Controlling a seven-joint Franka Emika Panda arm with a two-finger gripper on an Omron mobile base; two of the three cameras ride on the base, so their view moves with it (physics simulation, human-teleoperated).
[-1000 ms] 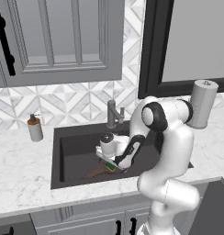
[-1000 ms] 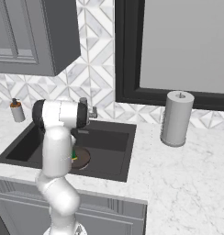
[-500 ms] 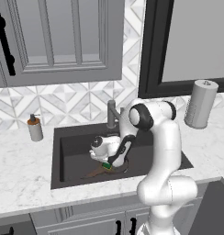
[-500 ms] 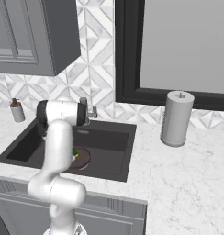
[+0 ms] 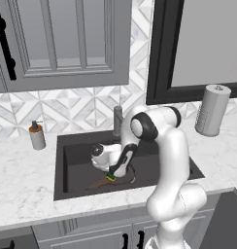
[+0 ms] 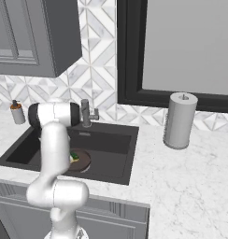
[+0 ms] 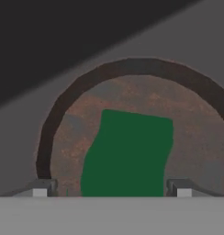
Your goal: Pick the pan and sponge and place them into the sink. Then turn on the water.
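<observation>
The dark-brown pan point(image 5: 125, 177) lies on the floor of the charcoal sink point(image 5: 62, 160), its thin handle pointing front-left. The green-topped sponge point(image 5: 111, 178) rests inside the pan. My gripper point(image 5: 109, 171) hangs just above the sponge, deep in the basin. In the hand view the sponge point(image 7: 127, 153) lies on the pan point(image 7: 146, 92) between my two fingertips point(image 7: 40, 188), which stand wide apart and clear of it, so the gripper point(image 7: 109, 190) is open. From the right the sponge point(image 6: 74, 156) and pan point(image 6: 82, 161) show beside my arm. No water runs from the faucet point(image 5: 118, 120).
A soap dispenser point(image 5: 37, 137) stands on the marble left of the sink. A paper towel roll point(image 5: 211, 111) stands on the counter at the right. Grey cabinets hang above, and a dark-framed window sits up to the right of the faucet point(image 6: 86, 113).
The fingers have spread apart and let go of the sponge, which stays in the pan. The hand has shifted a little to the left inside the sink.
</observation>
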